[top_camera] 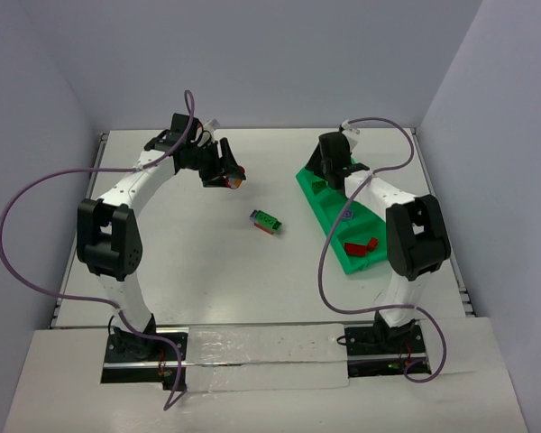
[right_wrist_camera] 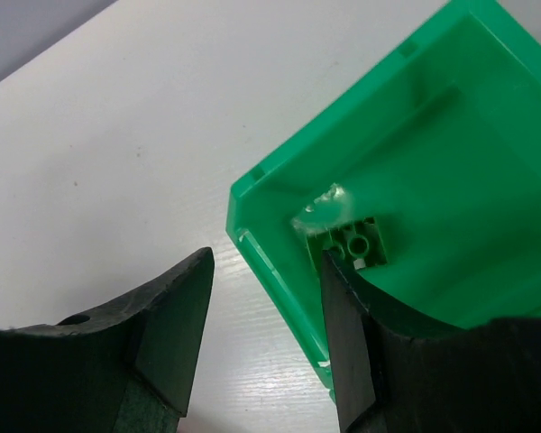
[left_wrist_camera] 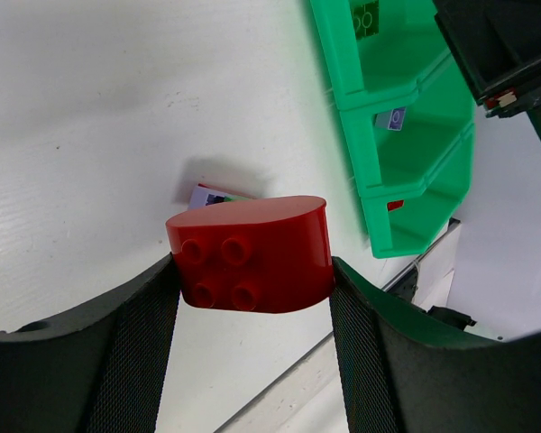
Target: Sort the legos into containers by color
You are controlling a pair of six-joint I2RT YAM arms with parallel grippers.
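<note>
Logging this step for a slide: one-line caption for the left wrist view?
Left fingers hold a red brick above the white table, with the green tray at upper right.

Arms: two, left arm (top_camera: 131, 185) and right arm (top_camera: 379, 194). Purple cables: two.

Tray (left_wrist_camera: 338, 72): one, green, with three compartments visible from left wrist view.

Bricks in tray:
- green brick (right_wrist_camera: 356, 242), one
- purple brick (left_wrist_camera: 392, 118), one
- red bricks (top_camera: 361, 246), apparently two

Red rounded brick (left_wrist_camera: 252, 253): one, between left jaws.

Tabletop (top_camera: 189, 262): one. On it, one mixed clump (top_camera: 267, 220), green with purple and red bits; piece count unclear.
</note>
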